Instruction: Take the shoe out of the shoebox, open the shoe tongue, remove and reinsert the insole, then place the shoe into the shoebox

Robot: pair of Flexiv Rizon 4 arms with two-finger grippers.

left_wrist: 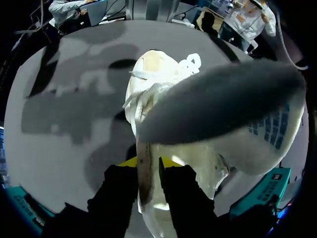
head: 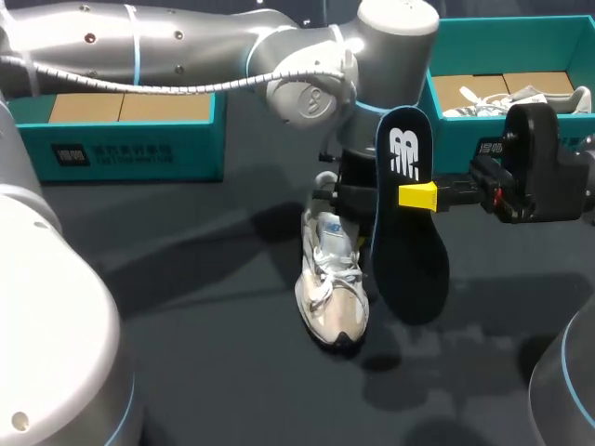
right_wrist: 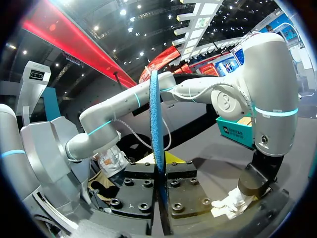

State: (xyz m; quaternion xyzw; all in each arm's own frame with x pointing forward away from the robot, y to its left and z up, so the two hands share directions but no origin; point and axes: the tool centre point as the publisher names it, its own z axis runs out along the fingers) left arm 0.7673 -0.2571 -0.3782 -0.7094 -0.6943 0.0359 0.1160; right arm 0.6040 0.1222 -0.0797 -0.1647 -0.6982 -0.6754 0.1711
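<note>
A white sneaker (head: 333,297) stands on the dark table, toe toward the front. My left gripper (head: 332,206) is over its heel end. In the left wrist view the left gripper (left_wrist: 147,162) is open, with a thin strip of the shoe's (left_wrist: 158,69) heel edge between its fingers, resting against one of them. My right gripper (head: 418,195) comes in from the right and is shut on the dark insole (head: 409,251), which it holds upright in the air beside the shoe. In the right wrist view the insole (right_wrist: 154,114) shows edge-on between the right gripper's (right_wrist: 161,161) fingers.
A teal shoebox (head: 521,37) stands at the back right with another white shoe (head: 521,98) in it. A second teal box (head: 130,139) sits at the back left. My left arm's links cross above the table's back.
</note>
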